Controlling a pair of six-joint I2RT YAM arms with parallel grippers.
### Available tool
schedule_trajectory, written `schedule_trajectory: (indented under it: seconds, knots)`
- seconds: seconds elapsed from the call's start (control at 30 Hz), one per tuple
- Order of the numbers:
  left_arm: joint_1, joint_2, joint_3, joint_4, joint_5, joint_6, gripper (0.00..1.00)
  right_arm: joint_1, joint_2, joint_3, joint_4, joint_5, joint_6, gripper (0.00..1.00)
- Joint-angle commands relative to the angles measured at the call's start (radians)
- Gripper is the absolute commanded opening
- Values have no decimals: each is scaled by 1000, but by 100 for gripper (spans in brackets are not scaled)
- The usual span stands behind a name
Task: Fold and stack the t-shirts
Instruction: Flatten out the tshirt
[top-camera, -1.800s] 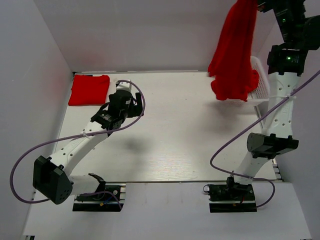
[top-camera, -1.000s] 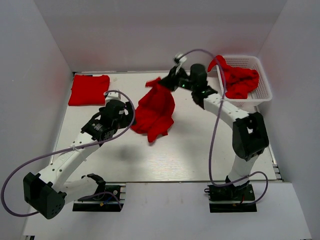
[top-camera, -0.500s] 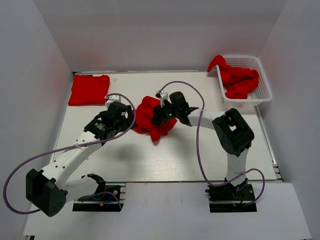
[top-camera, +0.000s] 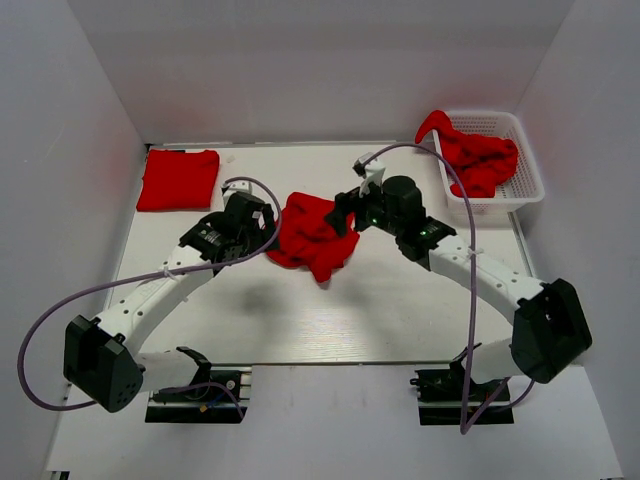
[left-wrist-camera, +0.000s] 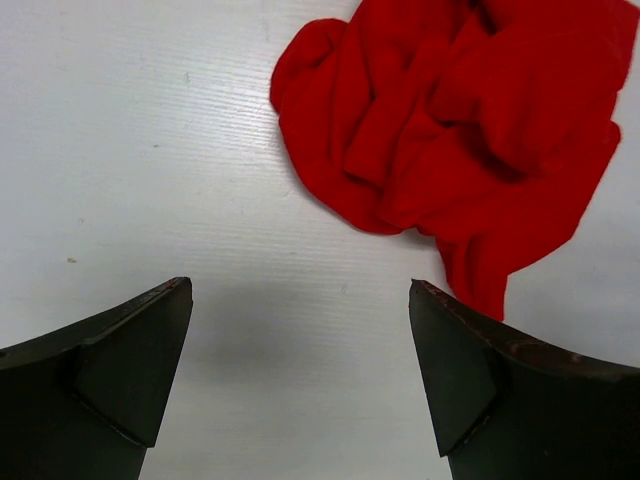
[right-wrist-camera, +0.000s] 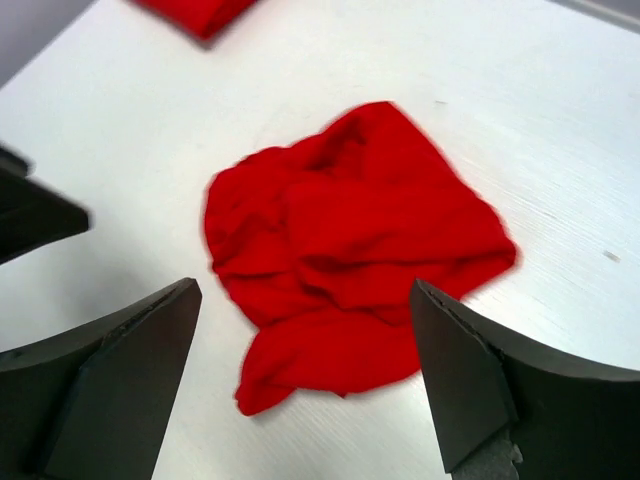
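White walls close in a pale counter (top-camera: 350, 310), and over its middle the left hand (left-wrist-camera: 300, 300) and the right hand (right-wrist-camera: 300, 290) both hang with fingers spread wide and nothing between them, facing each other across a crumpled red t-shirt (top-camera: 312, 235) that lies in a heap on the counter. The left arm's purple cable (top-camera: 262, 187) arcs just beside that heap. Farther out, a folded t-shirt (top-camera: 178, 178) lies flat in the far left corner, and more red t-shirts (top-camera: 478, 162) are piled in a white mesh basket (top-camera: 524, 150) at the far right, one spilling over its left rim.
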Motion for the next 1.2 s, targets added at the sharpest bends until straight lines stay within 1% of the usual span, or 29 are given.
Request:
schedule_trajectory:
  seconds: [0.0, 0.03, 0.17, 0.27, 0.37, 0.4, 0.43, 0.5, 0.57, 0.6, 0.7, 0.73, 0.87, 0.9, 0.93, 0.97, 1.03, 1.07, 1.13, 1.17]
  knots:
    - [4, -8, 58, 32, 41, 41, 99, -6, -45, -21, -131, 242, 38, 90]
    - [4, -8, 68, 48, 67, 62, 99, -9, -91, -25, -151, 325, 63, 90]
    - [4, 3, 78, 48, 68, 82, 99, -10, -142, -48, -169, 355, 86, 90]
    - [4, -6, 36, 103, 78, 108, 99, -9, -171, -86, -151, 361, 97, 90]
    - [4, -6, 23, 127, 135, 148, 99, -9, -171, -105, -122, 367, 106, 90]
    - [4, 4, 23, 146, 159, 166, 99, -12, -166, -99, -125, 367, 106, 90]
    - [4, 4, 10, 161, 216, 186, 99, -10, -142, -93, -131, 369, 109, 90]
    - [4, 58, 0, 207, 265, 222, 99, -12, -125, -82, -137, 375, 127, 90]
    - [4, 110, 10, 217, 319, 231, 99, -16, -97, -77, -146, 369, 153, 90]
    - [4, 168, 10, 217, 348, 246, 95, -19, -79, -77, -152, 391, 167, 90]
    - [4, 242, 29, 238, 359, 246, 91, -35, -47, -67, -155, 398, 207, 90]
    - [4, 282, 29, 238, 359, 246, 91, -42, -41, -57, -154, 390, 209, 90]
    - [4, 334, 50, 229, 319, 223, 88, -67, 21, -22, -145, 277, 206, 90]
    - [4, 334, 50, 261, 319, 223, 88, -70, 45, -10, -142, 257, 207, 90]
    - [4, 345, 41, 275, 319, 223, 85, -73, 74, 8, -143, 199, 204, 90]
    - [4, 354, 41, 275, 319, 223, 82, -76, 85, 16, -142, 182, 193, 90]
    - [4, 389, 67, 275, 298, 223, 74, -76, 137, 44, -142, 99, 195, 90]
    - [4, 403, 76, 275, 298, 223, 59, -75, 150, 74, -139, 82, 183, 90]
    - [4, 425, 88, 264, 298, 223, 41, -78, 196, 96, -139, 44, 175, 90]
    - [4, 438, 88, 264, 298, 223, 18, -75, 205, 125, -140, 39, 166, 90]
